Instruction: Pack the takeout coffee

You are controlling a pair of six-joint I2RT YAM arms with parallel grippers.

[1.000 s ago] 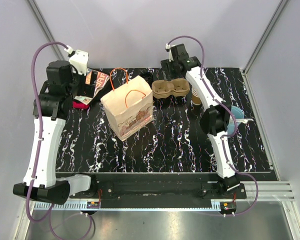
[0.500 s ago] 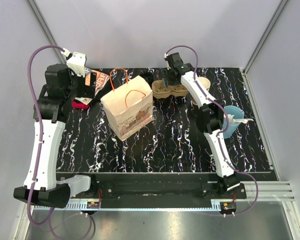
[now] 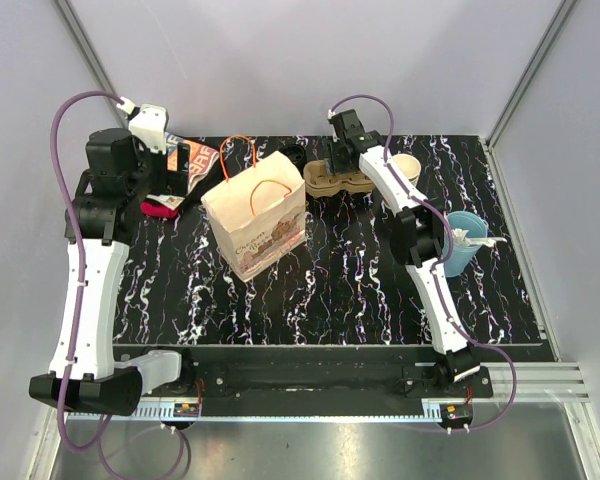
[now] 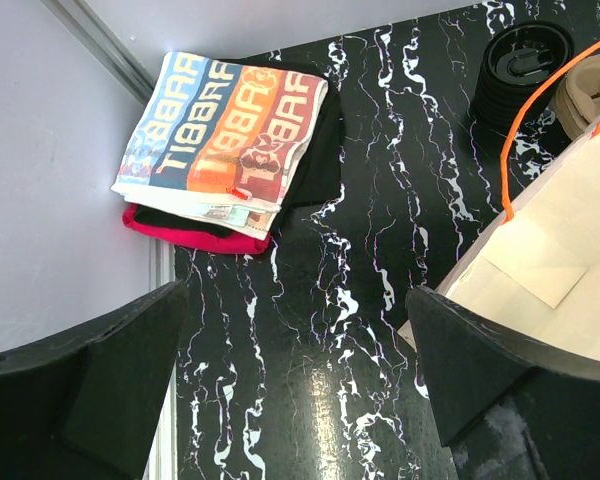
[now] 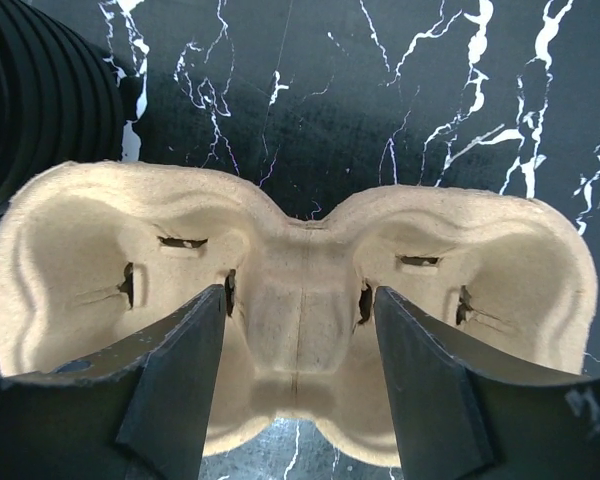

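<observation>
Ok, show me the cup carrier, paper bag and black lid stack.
cup carrier (image 5: 295,300), right wrist view, bridge between its wells
paper bag (image 3: 265,230), top external view, broad side face
black lid stack (image 4: 525,62), left wrist view, top lid

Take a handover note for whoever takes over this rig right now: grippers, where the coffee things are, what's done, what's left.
Left gripper: open, empty, above the table between the folded cloths and the paper bag.
Right gripper: open, fingers straddling the middle ridge of the pulp cup carrier, not closed.
Takeout coffee: no lidded cup visible in any view; possibly hidden behind the right arm.
Done: nothing visibly packed.
Left: find the coffee, likely seat it in the carrier, bag it.
</observation>
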